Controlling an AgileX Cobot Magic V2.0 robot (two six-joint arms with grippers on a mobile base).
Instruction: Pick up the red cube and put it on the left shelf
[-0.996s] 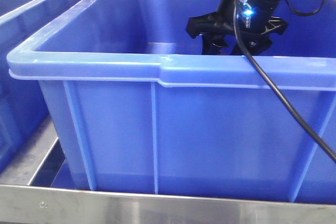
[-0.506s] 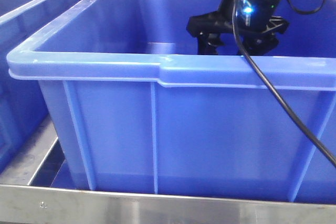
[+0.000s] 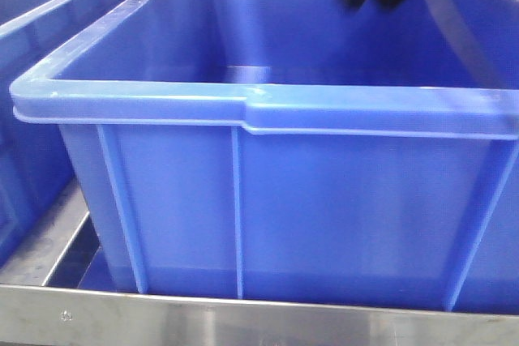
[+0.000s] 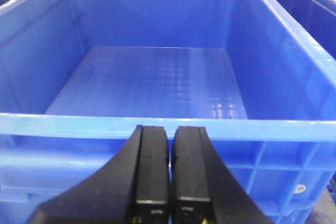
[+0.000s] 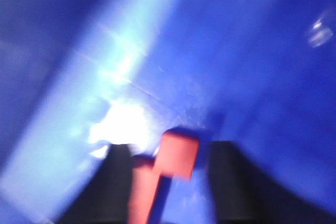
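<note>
The left gripper point(image 4: 170, 174) points forward and level, its two black fingers point(image 4: 152, 171) pressed nearly together with only a thin slit between them and nothing in it. The right gripper point(image 5: 170, 182) is heavily blurred; its dark fingers point(image 5: 231, 182) stand apart, a red cube point(image 5: 177, 155) between them.

This looks like a warehouse or industrial storage bay — a large blue plastic crate point(image 3: 268, 200) with ribbed walls sits on a bare metal shelf frame point(image 3: 243, 322), and just beside the crate stands another blue crate point(image 3: 49, 14) — stock bins in a row.
</note>
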